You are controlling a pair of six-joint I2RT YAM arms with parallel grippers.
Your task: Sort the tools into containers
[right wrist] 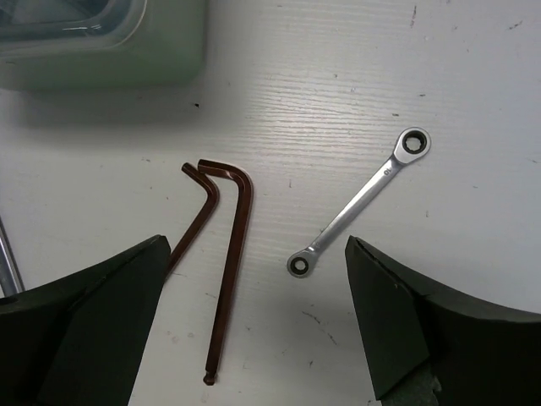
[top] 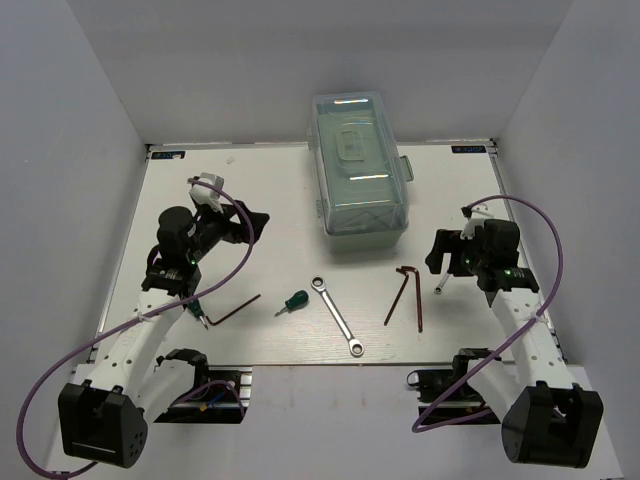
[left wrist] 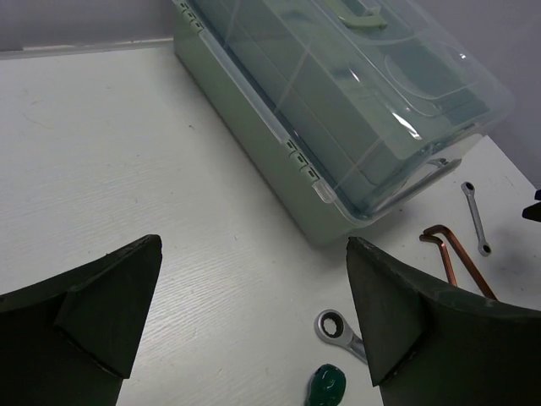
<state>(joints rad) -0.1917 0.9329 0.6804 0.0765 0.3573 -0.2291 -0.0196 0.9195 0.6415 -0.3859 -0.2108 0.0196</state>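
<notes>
The mint-green toolbox point(top: 360, 165) stands shut under its translucent lid at the back centre; it also shows in the left wrist view point(left wrist: 338, 110). My left gripper point(top: 252, 222) is open and empty, left of the box, above bare table point(left wrist: 254, 254). My right gripper point(top: 437, 252) is open and empty, over two reddish-brown hex keys point(right wrist: 230, 254) and the short silver wrench point(right wrist: 359, 203). The long wrench point(top: 337, 316), a green screwdriver point(top: 292, 301) and a third hex key point(top: 235, 310) lie at the front. A second green screwdriver point(top: 196, 310) peeks out under my left arm.
White walls close in the table on the left, back and right. The toolbox latch handle point(top: 405, 168) sticks out on its right side. The long wrench's ring end point(left wrist: 331, 324) and the green handle point(left wrist: 325, 385) lie just ahead of my left fingers.
</notes>
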